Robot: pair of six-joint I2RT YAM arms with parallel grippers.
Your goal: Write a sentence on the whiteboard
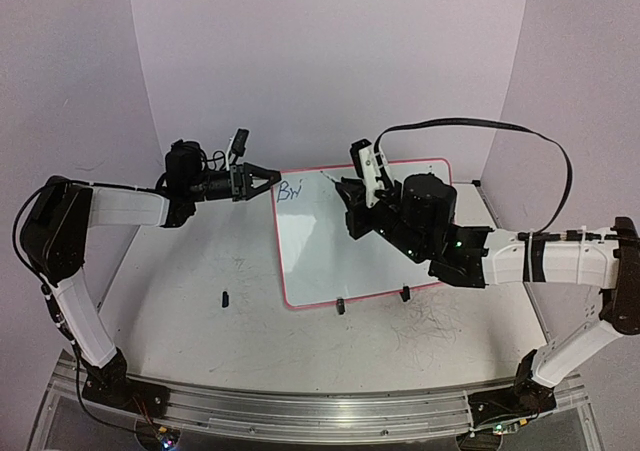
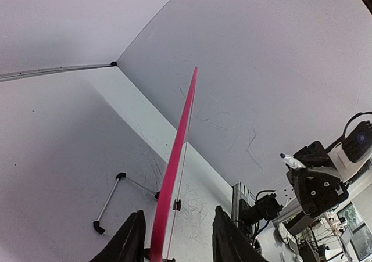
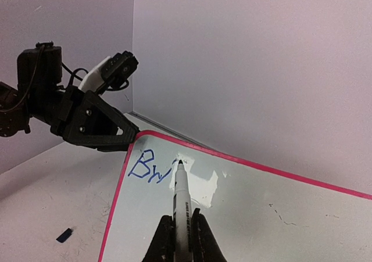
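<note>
we see the whiteboard [image 1: 345, 256] in white with a pink-red rim, and the sentence [image 3: 145, 168] in blue. the marker [image 3: 182, 198] is white with black print. the left gripper [image 1: 272, 179] and right gripper [image 3: 181, 230] are black. the worktop [image 1: 200, 271] is white with grey scribbles.

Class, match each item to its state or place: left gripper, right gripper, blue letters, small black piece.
1 left gripper
2 right gripper
3 blue letters
4 small black piece

a shut on the marker
b on the table, left of the whiteboard
c open, astride the whiteboard's edge
d written near the whiteboard's far left corner

Pairs: 1-c, 2-a, 3-d, 4-b
</note>
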